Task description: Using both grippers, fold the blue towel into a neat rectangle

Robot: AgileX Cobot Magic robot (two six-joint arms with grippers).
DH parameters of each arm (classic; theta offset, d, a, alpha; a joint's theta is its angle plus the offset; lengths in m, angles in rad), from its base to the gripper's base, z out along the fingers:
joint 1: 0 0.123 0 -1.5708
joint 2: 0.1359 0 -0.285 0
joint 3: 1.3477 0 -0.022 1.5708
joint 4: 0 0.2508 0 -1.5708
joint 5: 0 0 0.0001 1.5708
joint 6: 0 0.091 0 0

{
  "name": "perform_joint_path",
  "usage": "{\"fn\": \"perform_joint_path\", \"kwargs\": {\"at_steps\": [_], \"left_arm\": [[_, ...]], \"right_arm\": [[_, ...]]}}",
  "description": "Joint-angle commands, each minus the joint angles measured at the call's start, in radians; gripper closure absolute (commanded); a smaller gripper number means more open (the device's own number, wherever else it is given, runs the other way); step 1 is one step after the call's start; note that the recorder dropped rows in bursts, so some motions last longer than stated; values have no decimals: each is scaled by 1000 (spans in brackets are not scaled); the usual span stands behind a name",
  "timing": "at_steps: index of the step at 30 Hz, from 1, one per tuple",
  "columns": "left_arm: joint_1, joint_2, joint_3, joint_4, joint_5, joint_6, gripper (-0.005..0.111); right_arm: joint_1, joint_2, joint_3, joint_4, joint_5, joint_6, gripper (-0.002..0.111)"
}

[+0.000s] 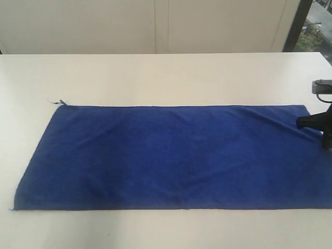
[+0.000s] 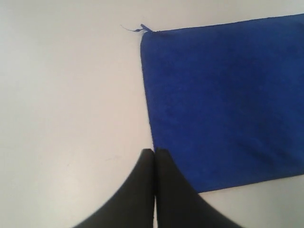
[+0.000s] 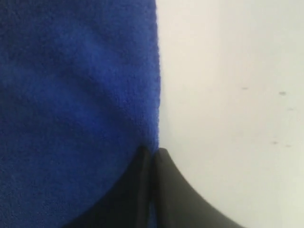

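Pressing together with no gap at the tips, the black left fingers (image 2: 142,180) grip nothing and hang over the plain white desk (image 2: 66,95). Just ahead of and beside their tips runs one short edge of the royal-blue rectangular microfibre towel (image 2: 223,104), and its near corner is hidden behind them. Farther out along that same edge, well apart from the tips, a small blue thread loop (image 2: 142,28) sticks out from the far corner onto the desk. The towel lies spread flat, its long sides stretching away from the left fingers toward the right ones. A shallow crease (image 1: 275,120) slants across the cloth and ends at the black right fingers (image 3: 171,185), which sit at the opposite short edge near its far corner. These are closed too, with the towel's edge running straight into the seam between their tips, so they look clamped on the hem.
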Motion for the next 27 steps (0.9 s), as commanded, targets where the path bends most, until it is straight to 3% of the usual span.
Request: {"fn": "perform_joint_path", "kwargs": {"at_steps": [1, 8, 14, 20, 27], "left_arm": [[-1, -8, -4, -9, 16, 6, 107], [-1, -8, -4, -9, 16, 6, 107], [-1, -8, -4, -9, 16, 6, 107], [-1, -8, -4, -9, 16, 6, 107], [-1, -8, -4, -9, 16, 6, 107]], "right_arm": [[-57, 0, -44, -132, 25, 101, 108], [-84, -19, -98, -145, 45, 110, 108], [16, -118, -120, -73, 107, 82, 108], [263, -245, -159, 23, 161, 7, 108], [586, -239, -331, 185, 224, -95, 108]]}}
